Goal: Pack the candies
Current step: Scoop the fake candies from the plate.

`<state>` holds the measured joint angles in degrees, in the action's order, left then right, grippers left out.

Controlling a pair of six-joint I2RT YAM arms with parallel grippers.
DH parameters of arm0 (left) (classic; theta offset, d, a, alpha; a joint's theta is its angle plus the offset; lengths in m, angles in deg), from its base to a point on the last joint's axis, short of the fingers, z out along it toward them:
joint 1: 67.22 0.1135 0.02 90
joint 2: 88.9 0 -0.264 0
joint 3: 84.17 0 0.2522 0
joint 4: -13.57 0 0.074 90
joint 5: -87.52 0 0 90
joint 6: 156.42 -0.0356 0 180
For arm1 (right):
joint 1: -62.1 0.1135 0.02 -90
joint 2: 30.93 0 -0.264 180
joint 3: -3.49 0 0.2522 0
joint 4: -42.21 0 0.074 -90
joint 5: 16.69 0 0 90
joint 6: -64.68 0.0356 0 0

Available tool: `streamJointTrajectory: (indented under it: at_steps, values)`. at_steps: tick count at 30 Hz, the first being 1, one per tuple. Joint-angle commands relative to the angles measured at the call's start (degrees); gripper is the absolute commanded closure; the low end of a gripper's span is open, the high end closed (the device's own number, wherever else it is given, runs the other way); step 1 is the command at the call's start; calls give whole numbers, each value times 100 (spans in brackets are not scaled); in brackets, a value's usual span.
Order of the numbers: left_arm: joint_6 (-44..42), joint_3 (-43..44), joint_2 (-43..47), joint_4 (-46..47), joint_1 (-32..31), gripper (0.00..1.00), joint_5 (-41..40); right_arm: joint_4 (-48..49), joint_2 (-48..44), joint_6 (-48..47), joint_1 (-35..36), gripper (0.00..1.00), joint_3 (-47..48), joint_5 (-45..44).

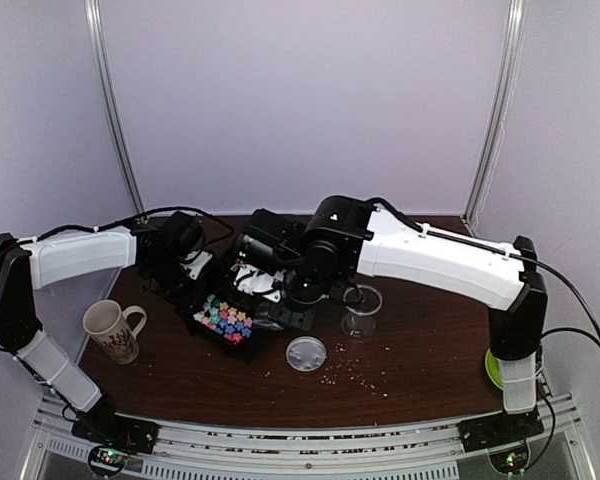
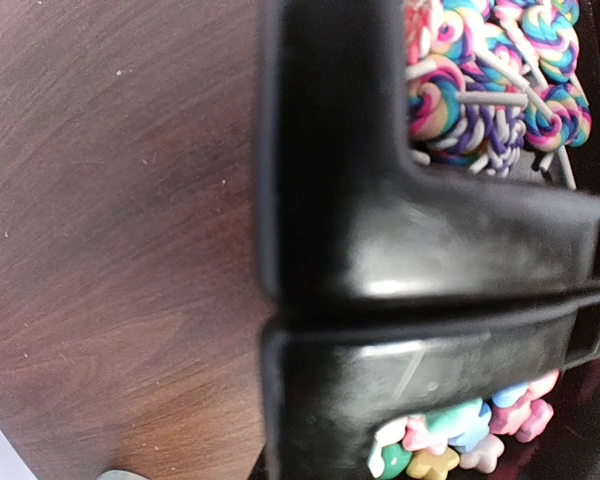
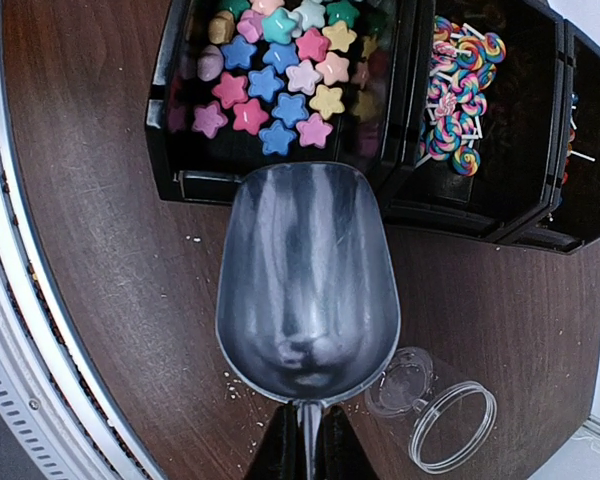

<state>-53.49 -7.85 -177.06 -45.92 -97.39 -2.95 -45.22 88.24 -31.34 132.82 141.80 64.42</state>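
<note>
Metal scoop [image 3: 307, 280] fills the space before the bin [image 3: 195, 185] front wall. Candies [image 3: 270, 85] open from above. Clear jar [image 3: 435, 410] stands just beside scoop, bare table [image 3: 100, 280] on the opposite side.

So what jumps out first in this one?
The big empty metal scoop held by the right gripper, its mouth at the front wall of the black tray. Just beyond it, bright star candies fill one compartment and swirl lollipops lie in the next. A clear jar stands upright on the table beside the scoop's handle.
</note>
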Motion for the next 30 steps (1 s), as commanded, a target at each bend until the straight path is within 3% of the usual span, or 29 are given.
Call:
streamJointTrajectory:
  at_steps: [1,14,30]
  values:
    - [-57,343,414,910,-127,100,11,-78,185,22,39,100,210,-243]
    - [-96,362,532,921,-261,100,-348,-216,909,-69,73,100,758,-472]
    - [-115,221,774,1302,-316,100,45,481,1552,-101,74,100,999,-386]
